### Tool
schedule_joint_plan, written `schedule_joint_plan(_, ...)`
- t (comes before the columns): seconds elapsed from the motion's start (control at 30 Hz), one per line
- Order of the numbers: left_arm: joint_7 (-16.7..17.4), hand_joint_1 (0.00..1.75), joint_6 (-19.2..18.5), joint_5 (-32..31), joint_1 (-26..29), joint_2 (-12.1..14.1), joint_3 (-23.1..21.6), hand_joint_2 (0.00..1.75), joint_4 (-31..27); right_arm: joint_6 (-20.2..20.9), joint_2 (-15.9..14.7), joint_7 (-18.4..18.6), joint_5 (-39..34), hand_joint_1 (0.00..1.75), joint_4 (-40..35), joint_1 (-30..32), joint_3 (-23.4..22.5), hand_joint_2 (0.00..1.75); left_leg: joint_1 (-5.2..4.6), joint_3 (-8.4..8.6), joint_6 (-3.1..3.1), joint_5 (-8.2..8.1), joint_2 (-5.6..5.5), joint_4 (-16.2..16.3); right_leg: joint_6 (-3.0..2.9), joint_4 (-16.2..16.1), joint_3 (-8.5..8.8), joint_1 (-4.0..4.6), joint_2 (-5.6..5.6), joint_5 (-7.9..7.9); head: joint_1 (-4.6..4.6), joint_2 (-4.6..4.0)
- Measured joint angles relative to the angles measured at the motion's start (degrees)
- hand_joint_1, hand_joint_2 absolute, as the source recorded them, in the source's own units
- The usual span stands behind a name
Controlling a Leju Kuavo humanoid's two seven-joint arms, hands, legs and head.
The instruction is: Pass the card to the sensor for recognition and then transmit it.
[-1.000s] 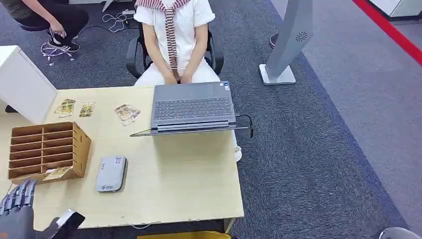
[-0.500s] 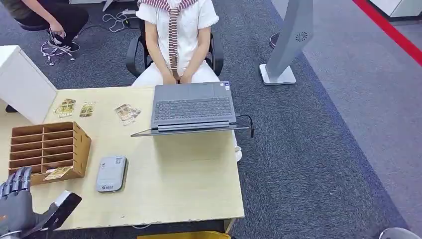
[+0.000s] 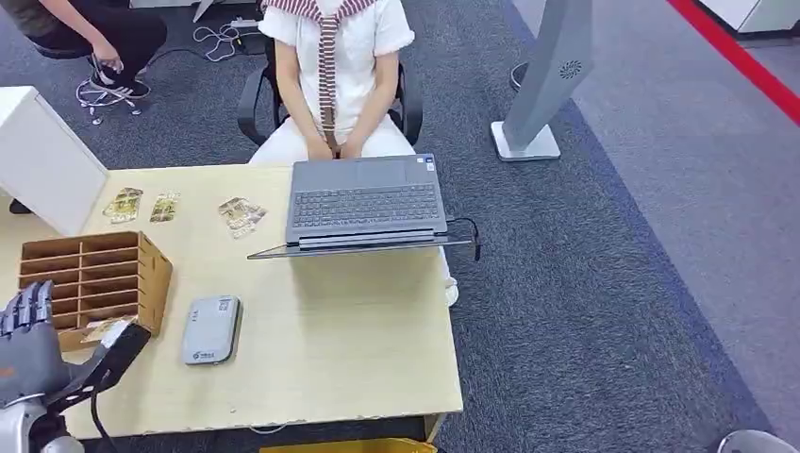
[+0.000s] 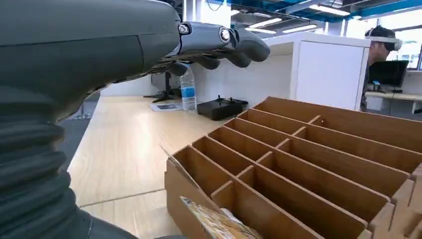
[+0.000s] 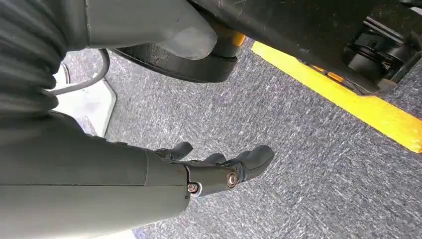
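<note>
A wooden slotted card holder [image 3: 94, 278] stands at the table's left, with a yellowish card [image 3: 102, 328] lying in its nearest slot; the left wrist view shows that card [image 4: 216, 224] close below. My left hand [image 3: 42, 354] hovers open just in front of the holder, fingers apart, thumb near the card, holding nothing. A grey card sensor [image 3: 210, 329] lies flat to the right of the holder. My right hand [image 5: 214, 169] hangs open over grey carpet in the right wrist view.
An open laptop [image 3: 366, 203] sits at the table's far side, a seated person [image 3: 330, 75] behind it. Three cards [image 3: 165, 208] lie at the far left. A white box [image 3: 42, 156] stands left, a grey kiosk stand [image 3: 547, 85] right.
My left hand has risen from the table's near-left corner toward the holder, its thumb now beside the card in the nearest slot. The rest is unchanged.
</note>
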Motion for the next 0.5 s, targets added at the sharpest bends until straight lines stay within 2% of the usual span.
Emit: schedule_joint_plan(0.5,1.47,0.0,-0.81,-0.11,-1.8,0.04,-2.08,1.75,2.67,0.24,0.0,0.31,0.68,0.0,0.0,-0.1,0.0,1.75,0.0,0.0,0.0,0.0,0.01,0.0,0.0,-0.01,0.0,0.0,0.01,0.0,0.0,0.0)
